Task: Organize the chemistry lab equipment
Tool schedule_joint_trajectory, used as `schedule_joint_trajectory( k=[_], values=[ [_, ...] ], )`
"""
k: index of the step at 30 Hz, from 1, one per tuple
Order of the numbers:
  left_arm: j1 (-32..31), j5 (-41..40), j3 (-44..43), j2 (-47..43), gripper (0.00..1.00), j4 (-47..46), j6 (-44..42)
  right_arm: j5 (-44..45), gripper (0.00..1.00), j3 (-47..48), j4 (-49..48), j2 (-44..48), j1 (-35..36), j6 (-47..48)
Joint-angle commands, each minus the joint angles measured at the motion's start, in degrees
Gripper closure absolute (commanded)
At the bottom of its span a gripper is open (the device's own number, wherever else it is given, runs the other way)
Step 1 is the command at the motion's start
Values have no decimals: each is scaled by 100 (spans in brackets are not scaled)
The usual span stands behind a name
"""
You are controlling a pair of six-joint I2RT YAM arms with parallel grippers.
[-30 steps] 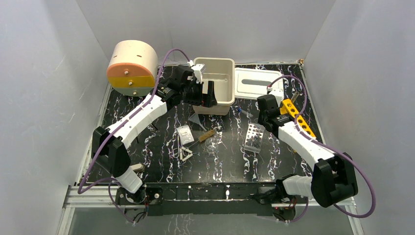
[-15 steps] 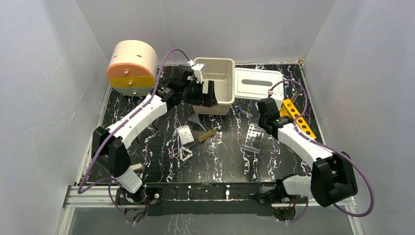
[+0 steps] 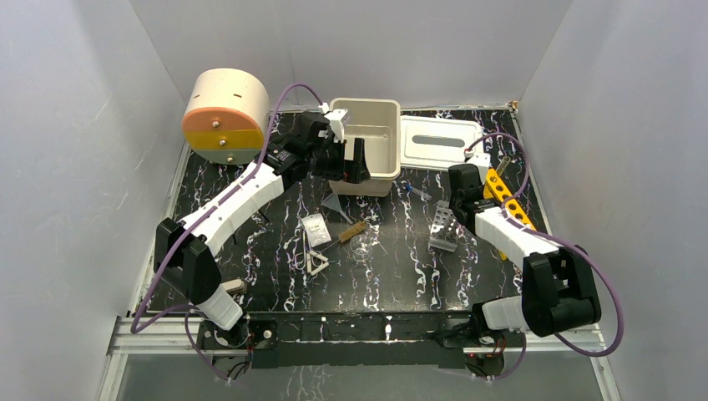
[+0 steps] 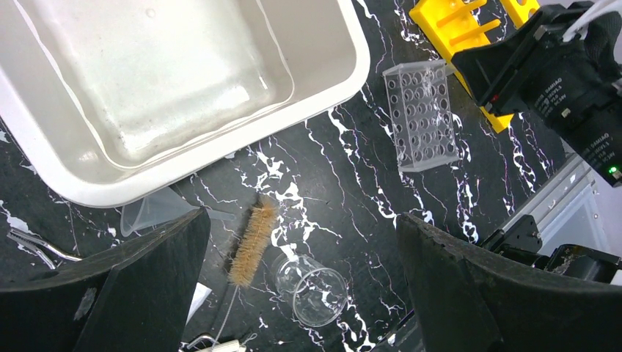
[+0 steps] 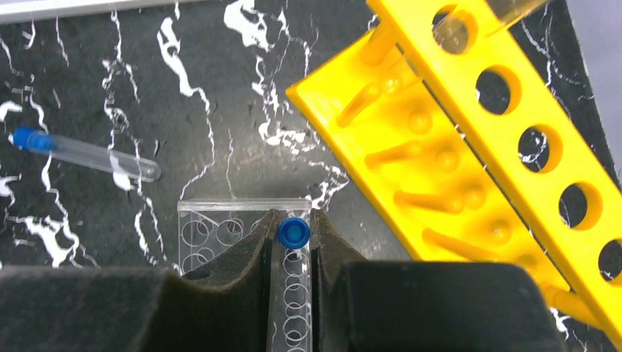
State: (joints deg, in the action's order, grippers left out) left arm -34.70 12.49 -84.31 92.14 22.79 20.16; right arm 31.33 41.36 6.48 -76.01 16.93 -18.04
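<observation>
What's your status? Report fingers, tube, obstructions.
Left fingers open, beside white tub. Right fingers shut on blue-capped tube, above holed rack. Yellow rack close alongside; second tube lying loose nearby.

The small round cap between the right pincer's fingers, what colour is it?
Blue. The cap shows best in the right wrist view.

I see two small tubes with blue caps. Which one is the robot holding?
The blue-capped tube pinched in the right gripper, just over the clear holed rack. The other tube lies loose on the black table.
</observation>
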Motion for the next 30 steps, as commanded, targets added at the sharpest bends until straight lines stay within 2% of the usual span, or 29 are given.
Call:
schedule_joint_trajectory(
  k=[1, 12, 19, 22, 27, 30],
  values=[
    [15, -79, 22, -372, 2, 17, -28, 43, 80, 22, -1017, -144, -228, 332],
    [16, -193, 11, -382, 2, 54, -83, -111, 78, -87, -1024, -183, -378, 74],
    [16, -199, 21, -372, 2, 52, -108, 45, 70, -103, -761, -195, -392, -162],
    [16, -195, 25, -372, 2, 51, -109, 40, 62, -17, -658, -185, -396, -210],
    [16, -207, 4, -385, 2, 64, -117, -6, 40, 349, -138, -12, -402, -242],
    [16, -282, -2, -413, 2, 71, -99, -326, 30, 879, 439, 222, -405, -28]
  ],
)
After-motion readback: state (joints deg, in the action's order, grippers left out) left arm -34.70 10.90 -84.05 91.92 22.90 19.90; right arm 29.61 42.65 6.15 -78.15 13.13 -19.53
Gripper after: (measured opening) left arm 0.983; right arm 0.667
